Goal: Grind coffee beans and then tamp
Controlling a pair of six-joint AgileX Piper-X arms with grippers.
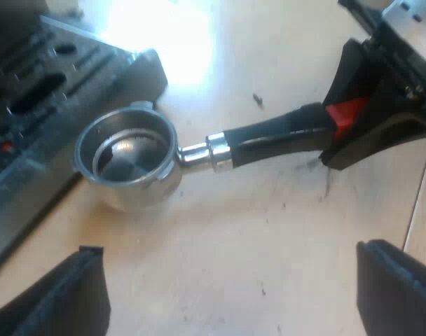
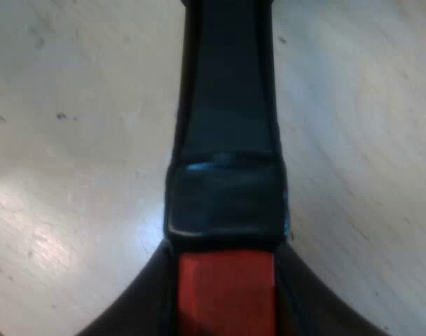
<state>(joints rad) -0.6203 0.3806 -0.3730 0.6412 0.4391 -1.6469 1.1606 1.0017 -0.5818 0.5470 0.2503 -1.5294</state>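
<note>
- The fingers (image 1: 66, 297) of the left gripper (image 1: 230, 255) are held wide apart, and nothing is grasped between them.
- Bare wooden table (image 1: 234, 224) is seen between those fingers.
- The right gripper (image 2: 227, 287) is clenched on the red end (image 2: 227, 297) of the handle (image 2: 227, 105), with a dark finger pressed against each side of it.
- In the left wrist view, the same right gripper (image 1: 370, 105) is seen clamped on the red end, well apart from the left fingers.
- The metal holder (image 1: 129, 157) is laid out level, low over the table beyond the left fingers. Whether it touches the wood cannot be told.
- Its round basket is turned mouth up and is dark at the bottom.
- The basket is placed just beside the grilled front of the espresso machine (image 1: 31, 105), and the handle is pointed away from the machine.
</note>
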